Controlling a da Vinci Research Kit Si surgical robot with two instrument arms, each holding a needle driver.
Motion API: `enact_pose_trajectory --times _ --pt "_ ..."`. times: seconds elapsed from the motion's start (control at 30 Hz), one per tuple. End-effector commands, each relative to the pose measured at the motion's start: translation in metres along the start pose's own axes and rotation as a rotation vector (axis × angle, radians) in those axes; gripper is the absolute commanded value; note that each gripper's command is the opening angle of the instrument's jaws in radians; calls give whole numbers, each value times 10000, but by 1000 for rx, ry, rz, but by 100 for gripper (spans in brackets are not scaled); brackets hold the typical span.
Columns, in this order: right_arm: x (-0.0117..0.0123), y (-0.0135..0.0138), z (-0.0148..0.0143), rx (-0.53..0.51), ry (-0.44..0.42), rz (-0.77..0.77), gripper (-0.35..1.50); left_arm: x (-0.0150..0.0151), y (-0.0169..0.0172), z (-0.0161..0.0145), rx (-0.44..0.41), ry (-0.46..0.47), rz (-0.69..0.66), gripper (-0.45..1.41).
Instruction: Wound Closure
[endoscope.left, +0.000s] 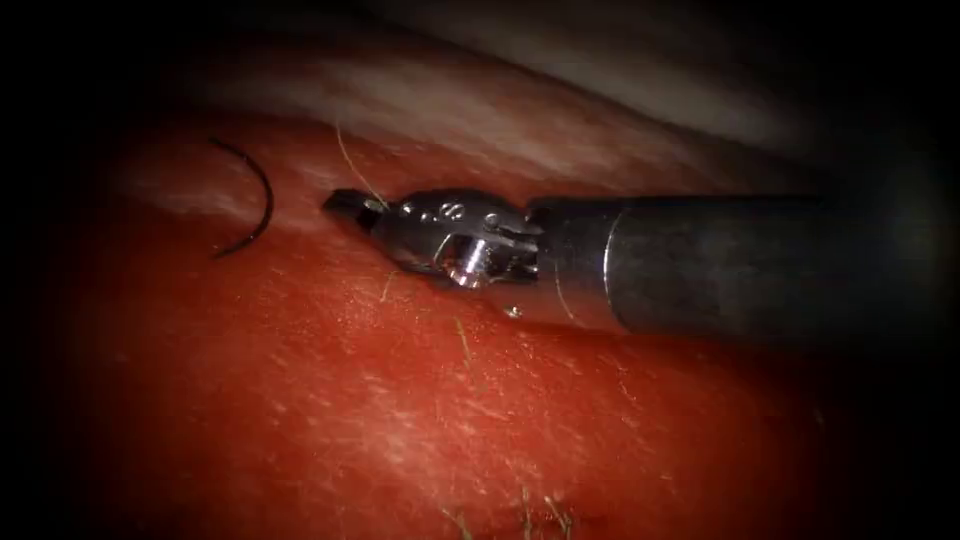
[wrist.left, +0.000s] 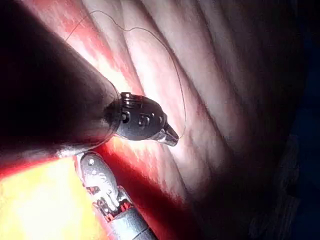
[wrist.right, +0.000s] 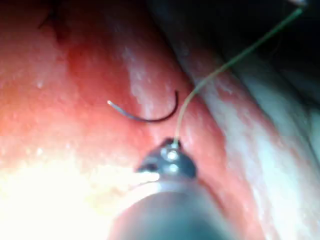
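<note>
The needle (endoscope.left: 268, 200) lies loose on top of the tissue (endoscope.left: 400, 420), toward its left edge in the endoscope view, well apart from both tools. In the right wrist view the whole curve (wrist.right: 147, 120) shows from end to end, so it does not seem to be in the tissue (I cannot make out the cut itself, so no side of it can be given). The right arm's tool (endoscope.left: 345, 205) has its jaws pressed together on the thread (endoscope.left: 350, 160), which runs up and away from the tip (wrist.right: 172, 146) toward the tissue's far edge. The left arm's tool (wrist.left: 89, 162) is out of the endoscope view, off beyond the tissue's far side; whether it holds anything I cannot tell. The needle is probably light, stiff and slick, apt to swivel in a loose grip, so the body of the curve, away from the point, looks the best hold. The thread is likely limp and fine, easily frayed by a hard pinch, and the tissue soft and wet.
</note>
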Motion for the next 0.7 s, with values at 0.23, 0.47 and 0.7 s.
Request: enact_pose_trajectory --times 0.23,0.47,0.7 --pt "26 32 -50 -117 88 33 148 -6 -4 8 -2 1 3 -35" --pt "25 70 -133 -140 80 61 148 -15 -2 29 0 3 12 -35" --pt "-5 115 -197 -209 21 51 148 -58 8 94 -28 -25 44 -35"
